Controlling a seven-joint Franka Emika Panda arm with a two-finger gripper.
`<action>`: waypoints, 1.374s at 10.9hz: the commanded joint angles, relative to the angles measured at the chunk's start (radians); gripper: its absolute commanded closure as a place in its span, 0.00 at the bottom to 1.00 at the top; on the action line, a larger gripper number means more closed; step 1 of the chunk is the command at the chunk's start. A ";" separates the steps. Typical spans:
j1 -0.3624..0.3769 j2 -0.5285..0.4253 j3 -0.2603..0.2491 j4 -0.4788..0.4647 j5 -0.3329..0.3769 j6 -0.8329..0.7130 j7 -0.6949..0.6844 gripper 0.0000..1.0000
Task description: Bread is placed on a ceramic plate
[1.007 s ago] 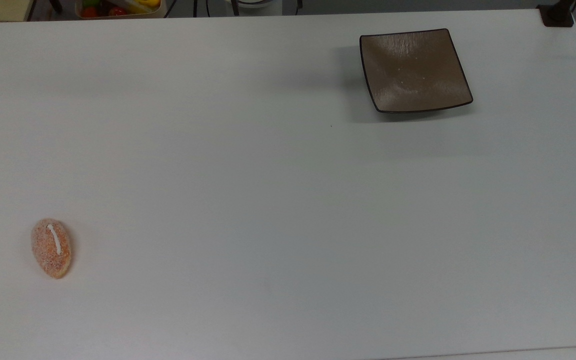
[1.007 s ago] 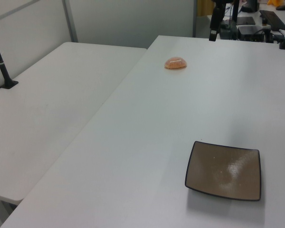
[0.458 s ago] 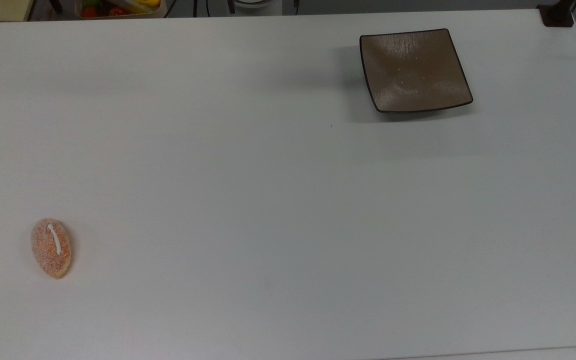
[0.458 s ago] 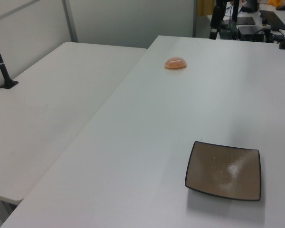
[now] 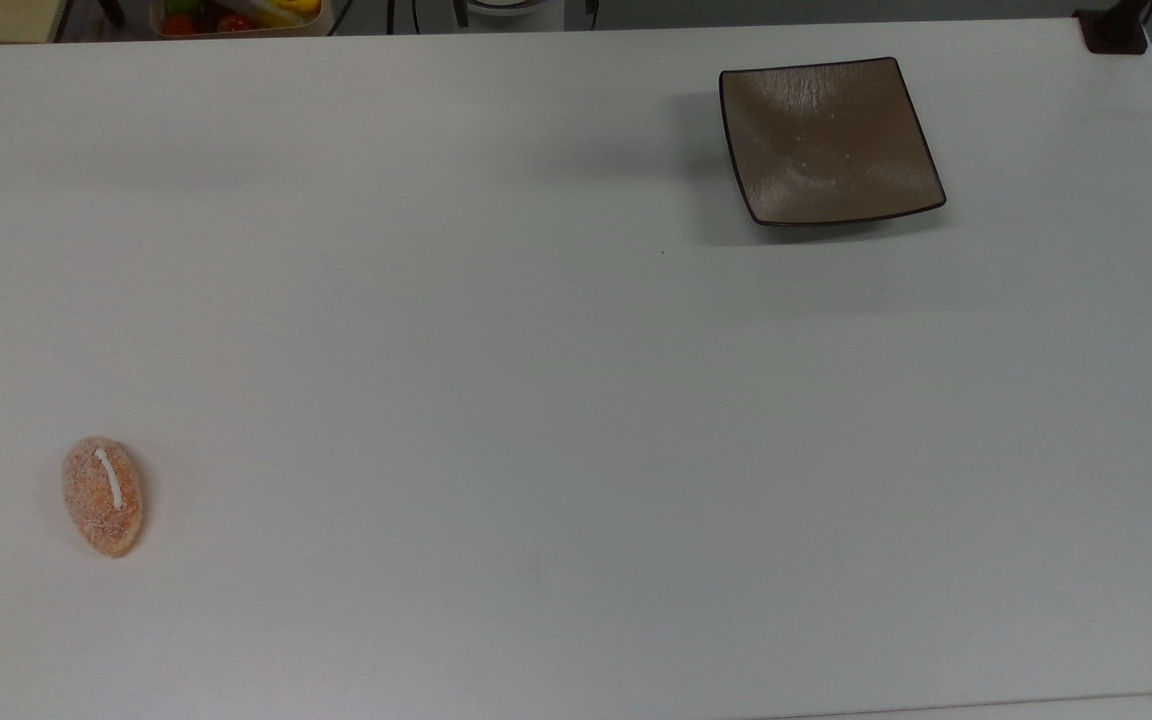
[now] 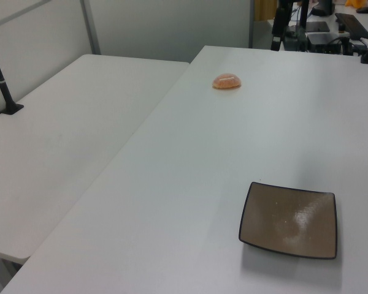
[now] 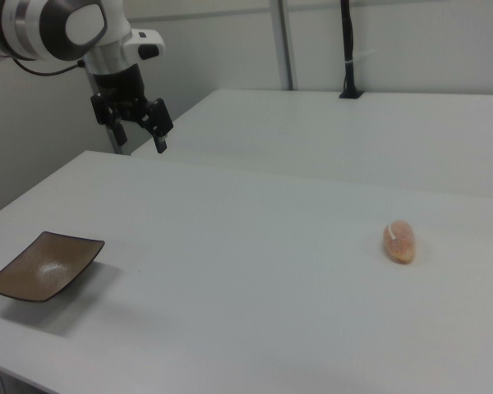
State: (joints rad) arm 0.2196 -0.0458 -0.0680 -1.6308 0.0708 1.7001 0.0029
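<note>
In the top view, the bread (image 5: pixel 103 496) lies alone near the white table's (image 5: pixel 536 400) lower left, well apart from the empty ceramic plate (image 5: pixel 829 140) at the upper right. In the right view, the plate sits at far left, the gripper (image 7: pixel 138 130) hangs above the table with jaws spread wide, holding nothing, and the roll rests at right.

White rounded arm (image 7: pixel 57 25) with grey joint caps; black wrist section; black two-fingered gripper (image 7: pixel 140 135).
</note>
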 commanded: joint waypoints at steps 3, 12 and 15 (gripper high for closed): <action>-0.022 -0.013 -0.015 -0.015 0.004 -0.057 -0.254 0.00; -0.235 0.125 -0.015 0.008 0.003 0.220 -0.679 0.00; -0.307 0.237 -0.015 0.063 0.007 0.386 -0.673 0.00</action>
State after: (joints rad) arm -0.0397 0.1059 -0.0838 -1.6291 0.0710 1.9939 -0.6560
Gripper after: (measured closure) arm 0.000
